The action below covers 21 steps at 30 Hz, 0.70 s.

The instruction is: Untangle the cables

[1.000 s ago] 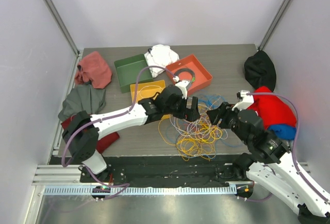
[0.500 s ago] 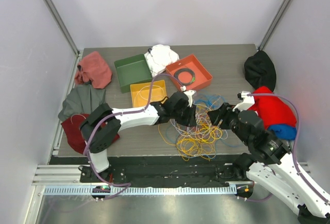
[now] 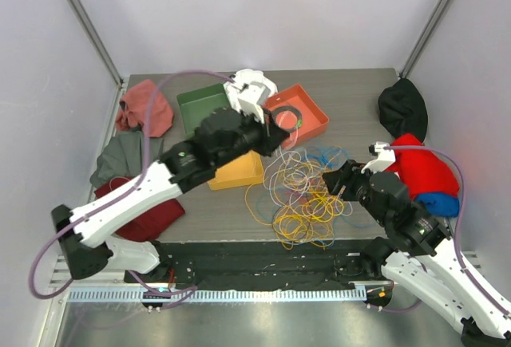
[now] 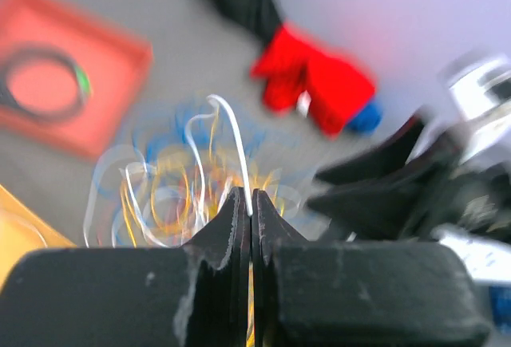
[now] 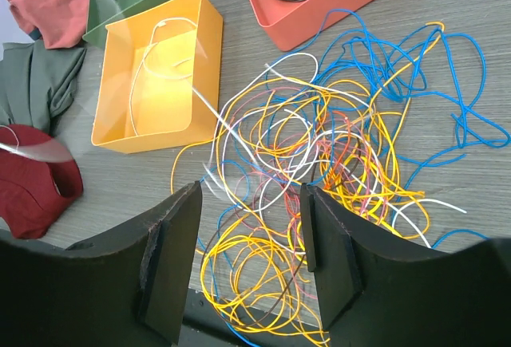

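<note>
The cables (image 3: 307, 195) lie in a loose tangle of yellow, white, blue, pink and orange loops on the table in front of both arms. My left gripper (image 3: 281, 138) is raised above the far left side of the pile. In the left wrist view its jaws (image 4: 251, 197) are shut on a white cable (image 4: 236, 141), which arcs up from the fingertips. My right gripper (image 3: 335, 183) hovers at the right edge of the pile. It stands open (image 5: 249, 203) over the cables (image 5: 319, 155), with nothing between its fingers.
A yellow bin (image 3: 239, 173) with a thin white cable in it sits left of the pile. Behind it are a green bin (image 3: 204, 108) and an orange tray (image 3: 310, 114) holding a black coil. Cloths lie along the left edge, at the back and on the right (image 3: 423, 167).
My left gripper was open over the pile. It has shut on a white cable and risen up and toward the back of the table. The right arm has not moved.
</note>
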Each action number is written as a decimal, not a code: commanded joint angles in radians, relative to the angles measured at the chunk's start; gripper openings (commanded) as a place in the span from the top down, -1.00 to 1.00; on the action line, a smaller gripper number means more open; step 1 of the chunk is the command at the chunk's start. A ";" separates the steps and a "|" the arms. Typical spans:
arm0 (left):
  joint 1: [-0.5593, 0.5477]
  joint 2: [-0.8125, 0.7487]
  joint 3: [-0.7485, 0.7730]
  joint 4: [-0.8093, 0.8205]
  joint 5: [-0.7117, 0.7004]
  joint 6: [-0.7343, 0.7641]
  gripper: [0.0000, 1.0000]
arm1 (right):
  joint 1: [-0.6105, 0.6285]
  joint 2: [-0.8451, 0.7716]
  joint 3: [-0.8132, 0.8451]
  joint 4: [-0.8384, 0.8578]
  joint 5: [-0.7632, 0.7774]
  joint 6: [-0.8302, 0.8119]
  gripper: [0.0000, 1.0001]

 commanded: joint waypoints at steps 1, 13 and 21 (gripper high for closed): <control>-0.004 -0.064 0.206 -0.157 -0.159 0.137 1.00 | 0.003 -0.010 0.026 0.025 0.007 0.015 -0.20; -0.006 -0.024 0.575 -0.356 -0.381 0.304 1.00 | 0.005 -0.023 0.026 0.033 -0.004 0.013 -0.19; -0.006 -0.050 0.650 -0.379 -0.283 0.291 0.99 | 0.003 -0.017 0.003 0.050 -0.009 0.010 -0.23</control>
